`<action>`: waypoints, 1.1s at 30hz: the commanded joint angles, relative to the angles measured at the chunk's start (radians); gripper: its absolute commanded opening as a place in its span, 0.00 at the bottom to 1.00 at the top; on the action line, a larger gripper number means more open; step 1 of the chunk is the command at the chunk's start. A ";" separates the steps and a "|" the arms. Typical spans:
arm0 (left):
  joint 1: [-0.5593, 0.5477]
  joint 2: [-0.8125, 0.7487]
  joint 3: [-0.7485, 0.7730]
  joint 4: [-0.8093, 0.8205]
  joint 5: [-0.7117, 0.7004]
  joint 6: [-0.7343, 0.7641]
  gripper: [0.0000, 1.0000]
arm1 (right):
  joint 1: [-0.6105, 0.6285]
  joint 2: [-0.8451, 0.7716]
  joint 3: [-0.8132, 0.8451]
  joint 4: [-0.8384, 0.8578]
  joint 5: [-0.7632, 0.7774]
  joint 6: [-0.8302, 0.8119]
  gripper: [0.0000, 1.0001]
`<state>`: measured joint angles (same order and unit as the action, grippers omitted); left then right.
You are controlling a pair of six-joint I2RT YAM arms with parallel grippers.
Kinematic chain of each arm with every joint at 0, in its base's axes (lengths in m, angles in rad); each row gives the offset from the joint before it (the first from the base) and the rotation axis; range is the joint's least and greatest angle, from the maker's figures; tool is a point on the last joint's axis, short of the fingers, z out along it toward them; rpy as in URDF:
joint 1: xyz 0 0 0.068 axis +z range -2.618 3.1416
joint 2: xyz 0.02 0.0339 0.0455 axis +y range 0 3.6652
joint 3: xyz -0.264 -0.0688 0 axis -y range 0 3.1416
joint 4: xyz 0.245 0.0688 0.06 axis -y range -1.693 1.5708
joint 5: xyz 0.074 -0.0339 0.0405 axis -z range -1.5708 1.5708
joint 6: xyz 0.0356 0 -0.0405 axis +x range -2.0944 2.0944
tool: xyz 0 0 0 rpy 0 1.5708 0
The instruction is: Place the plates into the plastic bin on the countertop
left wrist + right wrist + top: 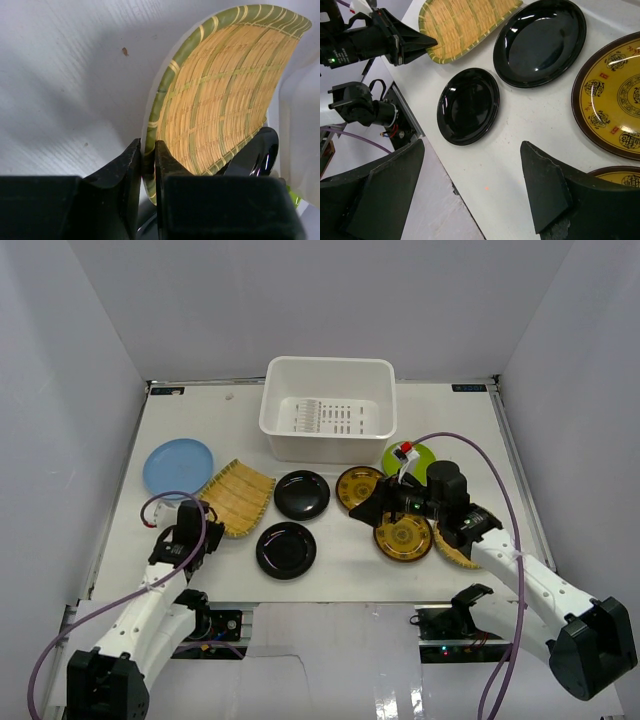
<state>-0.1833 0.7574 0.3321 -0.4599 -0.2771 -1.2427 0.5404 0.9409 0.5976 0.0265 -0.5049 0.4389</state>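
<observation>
Left hand (147,155): our fingers stand close together, clamped on the near rim of the woven straw-coloured round plate (220,100).
Plate's lie: it runs away from the left hand, forward and to the right, and seems tipped up off the white table (230,410).
Way to the bin: the white rectangular plastic bin (328,365) sits at the far middle of the table, beyond and to the right of this plate. We see no plate in it.
Nearer arm: the left one, we judge, since it has the rim.
In the way: the farther glossy black round plate (301,494) lies just right of the woven one, and the nearer glossy black round plate (286,549) lies below it. We judge the bin's near wall must be cleared.
Right hand (472,145): fingers wide apart, nothing between them. It hovers between the farther yellow-brown patterned round plate (360,486) and the nearer yellow-brown patterned round plate (404,537).
Edges: the light blue round plate (178,466) lies just left of the woven one. The lime green round plate (410,458) lies beside the bin's right near corner.
</observation>
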 commanded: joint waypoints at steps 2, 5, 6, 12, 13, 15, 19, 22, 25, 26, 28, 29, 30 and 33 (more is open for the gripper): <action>0.002 -0.059 0.080 -0.153 -0.025 0.048 0.00 | 0.018 0.016 0.044 0.046 -0.014 0.006 0.83; 0.002 -0.145 0.166 -0.172 -0.027 0.120 0.00 | 0.023 0.021 0.054 0.032 -0.001 0.001 0.83; 0.002 -0.164 0.197 -0.174 -0.031 0.162 0.00 | 0.023 0.018 0.056 0.029 0.008 -0.003 0.83; 0.002 -0.198 0.548 -0.178 -0.076 0.331 0.00 | 0.023 0.013 0.073 0.003 0.066 -0.022 0.74; 0.002 -0.187 0.591 -0.175 -0.071 0.363 0.00 | 0.023 0.012 0.076 -0.005 0.080 -0.032 0.72; 0.002 -0.156 0.691 -0.149 -0.045 0.382 0.00 | 0.023 0.013 0.080 -0.013 0.115 -0.038 0.59; 0.002 -0.051 0.739 0.039 0.135 0.394 0.00 | 0.021 0.022 0.076 -0.016 0.170 -0.025 0.34; 0.002 0.075 0.769 0.133 0.246 0.376 0.00 | 0.013 0.022 0.070 -0.013 0.247 -0.002 0.23; -0.005 0.271 0.817 0.265 0.378 0.355 0.00 | -0.016 0.039 0.082 -0.013 0.258 0.024 0.11; -0.007 0.319 0.832 0.317 0.400 0.350 0.00 | -0.031 0.044 0.083 -0.014 0.253 0.027 0.08; -0.021 0.471 0.912 0.348 0.443 0.351 0.00 | -0.040 0.044 0.079 -0.011 0.258 0.035 0.08; -0.036 0.521 0.939 0.372 0.450 0.362 0.00 | -0.042 0.036 0.077 -0.013 0.269 0.035 0.08; -0.039 0.575 0.975 0.382 0.511 0.370 0.00 | -0.043 0.033 0.077 -0.013 0.270 0.032 0.08; -0.065 0.796 1.154 0.369 0.562 0.396 0.00 | -0.046 0.016 0.074 -0.022 0.282 0.027 0.12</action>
<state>-0.2199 1.4883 1.3334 -0.2142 0.1482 -0.8623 0.4976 0.9817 0.6342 -0.0055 -0.2531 0.4660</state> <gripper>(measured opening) 0.231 0.112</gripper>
